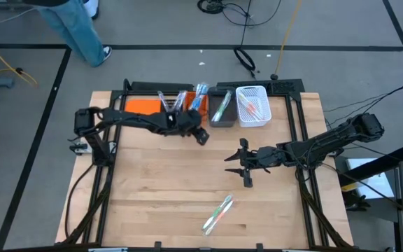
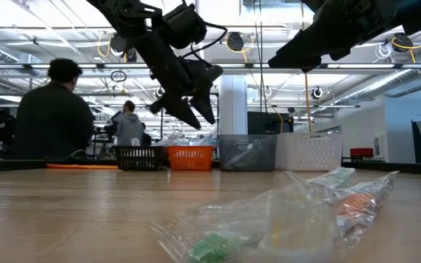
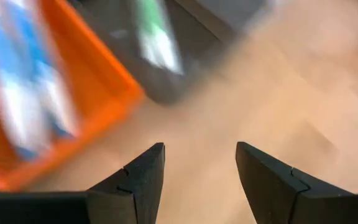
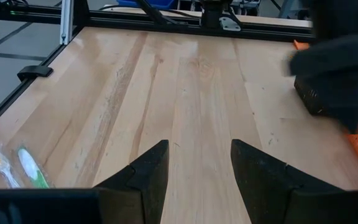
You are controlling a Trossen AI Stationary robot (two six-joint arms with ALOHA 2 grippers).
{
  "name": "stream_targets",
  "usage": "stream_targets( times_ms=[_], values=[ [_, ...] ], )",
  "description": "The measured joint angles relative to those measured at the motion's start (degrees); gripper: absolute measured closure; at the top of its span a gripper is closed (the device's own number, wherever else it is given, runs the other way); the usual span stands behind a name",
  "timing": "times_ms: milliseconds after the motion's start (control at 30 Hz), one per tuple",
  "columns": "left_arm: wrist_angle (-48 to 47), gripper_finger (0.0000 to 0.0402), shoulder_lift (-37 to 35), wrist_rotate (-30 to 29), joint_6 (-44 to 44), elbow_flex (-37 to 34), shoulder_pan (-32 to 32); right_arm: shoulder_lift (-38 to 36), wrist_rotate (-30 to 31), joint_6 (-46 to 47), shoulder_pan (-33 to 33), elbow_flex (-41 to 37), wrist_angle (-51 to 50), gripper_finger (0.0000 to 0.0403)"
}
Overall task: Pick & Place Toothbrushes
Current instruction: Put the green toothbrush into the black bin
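Fingers of my left gripper (image 3: 199, 180) stand spread with bare wood between them, and they hold nothing; this gripper hangs just in front of the orange bin (image 1: 189, 102) at the far side of the surface (image 1: 159, 189). My right gripper (image 1: 238, 166) is over the middle of the surface, right of centre, and its fingers (image 4: 148, 177) are also spread and empty.

Nearest to me, toward the front edge, I see two toothbrushes in clear wrappers (image 1: 217, 213) that lie flat and side by side on the wood. One has a green part and the other an orange part, and the wrappers are shiny and wrinkled. They are well apart from both grippers.

Farther back a row of bins stands along the far edge. Blue and white toothbrushes (image 1: 199, 93) stick up from the orange bin. To its right is a grey bin (image 1: 221, 110) with a green toothbrush (image 1: 224, 106) in it, then a white basket (image 1: 252, 107) with pink and orange ones (image 1: 250, 106). A black bin (image 2: 139, 157) is at the left end of the row.

Beyond the surface I see two people (image 2: 53, 113) in the room.
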Motion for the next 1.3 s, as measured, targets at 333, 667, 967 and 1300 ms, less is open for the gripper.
stream_targets(
  times_ms=[333,667,967,1300],
  values=[
    [-2.08,0.0202,0.01,7.14,-3.54,0.00,-11.45,0.00,-0.01,1.50,0.00,0.00,-0.04,0.0238],
    [-2.00,0.0202,0.00,1.05,-11.39,0.00,-26.61,0.00,-0.02,2.60,0.00,0.00,-0.04,0.0238],
    [-1.31,0.0202,0.67,-6.03,-19.82,0.00,-37.69,0.00,-0.22,3.65,0.00,0.00,-0.04,0.0238],
    [6.17,0.0202,7.59,-5.37,-25.13,-0.02,-41.62,-0.02,-0.22,4.78,0.00,0.00,-0.37,0.0238]
  ],
)
